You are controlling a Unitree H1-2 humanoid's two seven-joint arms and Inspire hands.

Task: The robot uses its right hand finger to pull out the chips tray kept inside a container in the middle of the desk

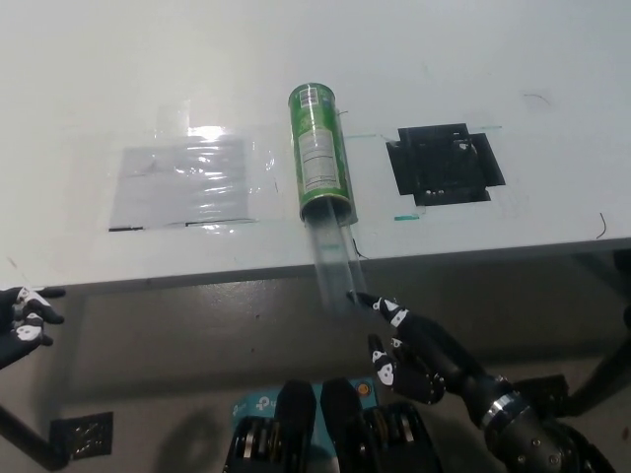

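Right hand (414,345), one finger hooked on the end of the clear tray (335,261), the rest loosely curled and holding nothing, so a pull slides it lengthwise; the tray juts past the worktop (473,69) edge from the green can (318,148). Left hand (22,320) idles lower left, fingers apart

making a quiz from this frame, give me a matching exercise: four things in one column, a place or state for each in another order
Things:
1. green container
2. clear chips tray
3. right robot hand
4. left robot hand

Places or states:
A. sticking out of the can's open end, past the desk edge
B. resting at the picture's lower left, off the desk
C. lying on its side on the desk
D. one finger reaching to the tray's near end

Pairs: 1-C, 2-A, 3-D, 4-B
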